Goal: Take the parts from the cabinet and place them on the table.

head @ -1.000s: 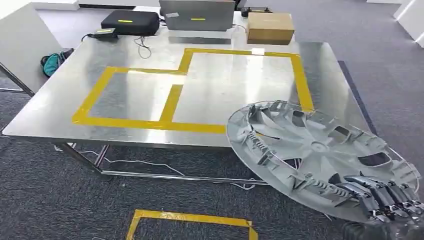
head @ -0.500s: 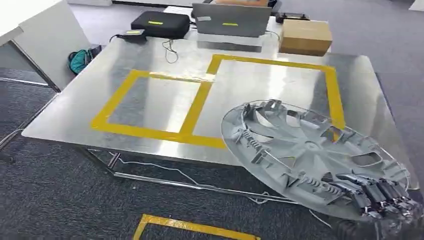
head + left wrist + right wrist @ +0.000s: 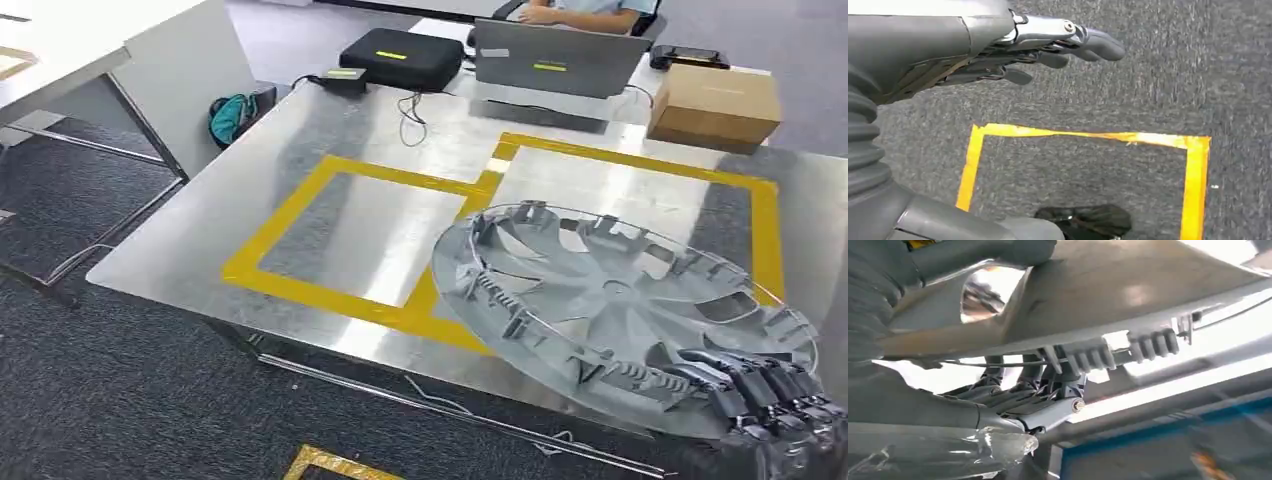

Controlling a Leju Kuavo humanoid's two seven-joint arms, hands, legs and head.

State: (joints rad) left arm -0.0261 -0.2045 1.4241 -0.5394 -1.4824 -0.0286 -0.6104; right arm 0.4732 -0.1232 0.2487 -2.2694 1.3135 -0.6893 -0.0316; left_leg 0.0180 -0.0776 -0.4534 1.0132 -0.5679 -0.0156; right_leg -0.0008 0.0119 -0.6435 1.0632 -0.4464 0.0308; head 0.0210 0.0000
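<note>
at the lower right of the head view, my right hand (image 3: 775, 395) grips the near rim of the wheel cover (image 3: 610, 310), with my dark fingers (image 3: 745, 385) curled over the edge onto its ribbed inner side. the wheel cover is grey and round, held tilted with the inner side facing up, and its far part hangs over the near edge of the metal table (image 3: 300, 200). from the head view i cannot tell if it touches the table or is a little above it. it partly covers the yellow tape squares (image 3: 330, 170) marked on the table top.

in the right wrist view my fingers (image 3: 1013, 400) are closed under the rim of the cover (image 3: 1128, 295), just beside a row of small ribs, and my thumb is on the other side of the rim.

my left hand (image 3: 1048, 45) hangs low over the grey carpet (image 3: 1148, 85) and holds nothing. its fingers are stretched nearly straight and lie close together. under it a yellow tape rectangle (image 3: 1193, 175) is stuck on the carpet.

at the far side of the table stand a laptop (image 3: 555, 62), a black case (image 3: 400, 55) and a cardboard box (image 3: 715, 105). behind the laptop sits a person (image 3: 580, 12).
</note>
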